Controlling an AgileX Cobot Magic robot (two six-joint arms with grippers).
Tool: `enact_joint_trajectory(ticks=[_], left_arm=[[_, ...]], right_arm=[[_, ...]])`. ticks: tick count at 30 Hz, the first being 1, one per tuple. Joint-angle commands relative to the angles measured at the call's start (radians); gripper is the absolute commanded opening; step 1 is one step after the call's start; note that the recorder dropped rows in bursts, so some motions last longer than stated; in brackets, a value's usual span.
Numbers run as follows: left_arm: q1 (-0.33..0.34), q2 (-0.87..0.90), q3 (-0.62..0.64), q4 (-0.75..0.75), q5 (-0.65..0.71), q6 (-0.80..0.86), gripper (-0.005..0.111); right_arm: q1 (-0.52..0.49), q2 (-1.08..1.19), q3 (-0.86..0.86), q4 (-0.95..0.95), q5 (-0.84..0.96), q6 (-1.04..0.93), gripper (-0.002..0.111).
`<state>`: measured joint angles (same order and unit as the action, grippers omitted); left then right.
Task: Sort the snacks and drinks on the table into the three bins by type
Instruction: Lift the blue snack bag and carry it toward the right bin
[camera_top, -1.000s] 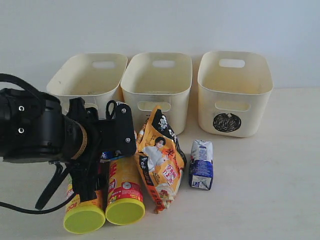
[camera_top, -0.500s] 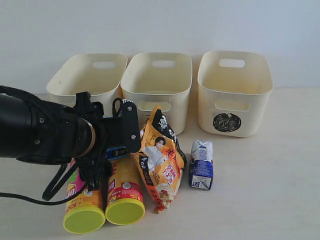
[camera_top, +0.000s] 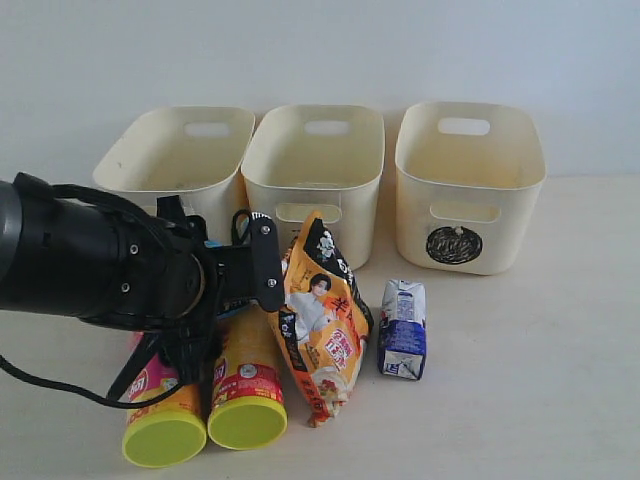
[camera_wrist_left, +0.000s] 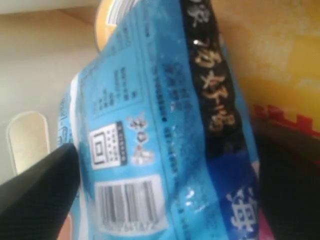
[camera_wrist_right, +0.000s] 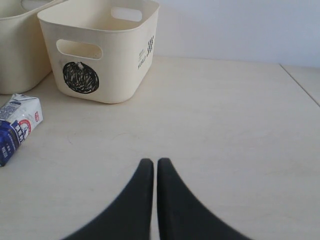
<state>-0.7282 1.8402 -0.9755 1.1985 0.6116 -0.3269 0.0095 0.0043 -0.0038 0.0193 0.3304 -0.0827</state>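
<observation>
Lying parallel, pink tube (camera_top: 157, 392), yellow tube (camera_top: 245, 368), lids (camera_top: 247, 423) opposite bins (camera_top: 352, 215)

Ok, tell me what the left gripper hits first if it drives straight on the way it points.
The crinkly blue bag: it sits between the left gripper's open jaws, dead ahead. A cream bin shows behind it, though how far is unclear.

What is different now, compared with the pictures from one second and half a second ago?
The left arm rolled and pushed forward, carrying the left pincer toward the blue bag. The pincer stands open around the blue bag. The yellow chip tube and pink chip tube slid slightly left. The three bins, the blue-white carton, the orange-black bag and the shut right pincer stayed.
</observation>
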Motion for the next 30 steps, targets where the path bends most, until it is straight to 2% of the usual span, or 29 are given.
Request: enact_joint_trajectory(ticks=[1,2,6,7,8,12,20,22,30], left_arm=[[-0.001,0.02,-0.002,-0.006,0.006,-0.012,0.078],[-0.001,0.02,-0.002,-0.003,0.006,-0.012,0.076],[-0.001,0.02,-0.002,0.032,0.019,-0.018,0.036],[-0.001,0.02,-0.002,0.039,0.019,-0.021,0.023],[-0.001,0.02,-0.002,0.044,0.021,-0.024,0.004],[-0.003,0.005,-0.006,0.058,0.018,-0.063,0.004],[-0.005,-0.146,-0.045,0.033,0.059,-0.065,0.004],[-0.005,-0.193,-0.045,-0.011,0.063,-0.058,0.004],[-0.003,-0.414,-0.045,-0.331,0.077,0.158,0.004]], right_arm=[[0.0,-0.004,0.004,-0.003,-0.008,-0.004,0.0],[0.0,-0.004,0.004,-0.003,-0.008,-0.004,0.0],[0.0,-0.004,0.004,-0.003,-0.008,-0.004,0.0],[0.0,-0.004,0.004,-0.003,-0.008,-0.004,0.0],[0.0,-0.004,0.004,-0.003,-0.008,-0.004,0.0],[0.0,-0.004,0.004,-0.003,-0.008,-0.004,0.0],[0.0,-0.004,0.004,-0.003,-0.008,-0.004,0.0],[0.0,-0.004,0.004,-0.003,-0.008,-0.004,0.0],[0.0,-0.004,0.004,-0.003,-0.008,-0.004,0.0]])
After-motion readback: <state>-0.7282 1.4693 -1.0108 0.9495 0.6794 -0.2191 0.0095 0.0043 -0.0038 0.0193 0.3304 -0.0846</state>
